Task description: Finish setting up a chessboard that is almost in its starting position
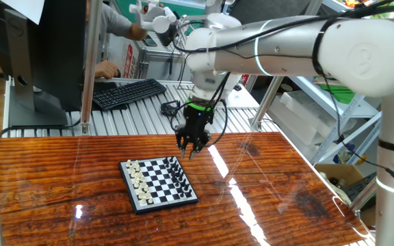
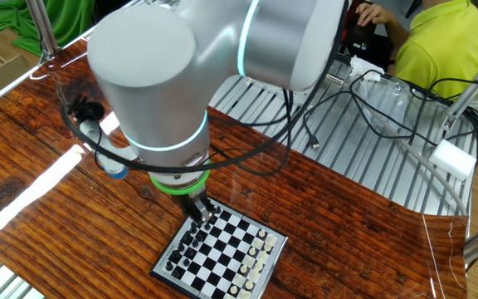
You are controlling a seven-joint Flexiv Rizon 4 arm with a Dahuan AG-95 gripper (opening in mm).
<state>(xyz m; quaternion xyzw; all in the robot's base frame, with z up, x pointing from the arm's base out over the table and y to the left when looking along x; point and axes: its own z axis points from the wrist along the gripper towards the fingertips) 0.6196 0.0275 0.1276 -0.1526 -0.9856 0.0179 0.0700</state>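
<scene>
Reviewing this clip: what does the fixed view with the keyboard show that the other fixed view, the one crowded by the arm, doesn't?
Only the keyboard view shows the gripper whole, hanging above the chessboard's black-piece edge; whether its fingers are open is unclear. It also shows a black keyboard and a monitor behind the table.

Only the other view shows a person in a yellow shirt and loose cables on the slatted surface; the arm hides most of the gripper.

Both show the chessboard on the wooden table.

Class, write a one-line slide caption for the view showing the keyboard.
Robot gripper hovers above the chessboard's black-piece side on a wooden table.
</scene>
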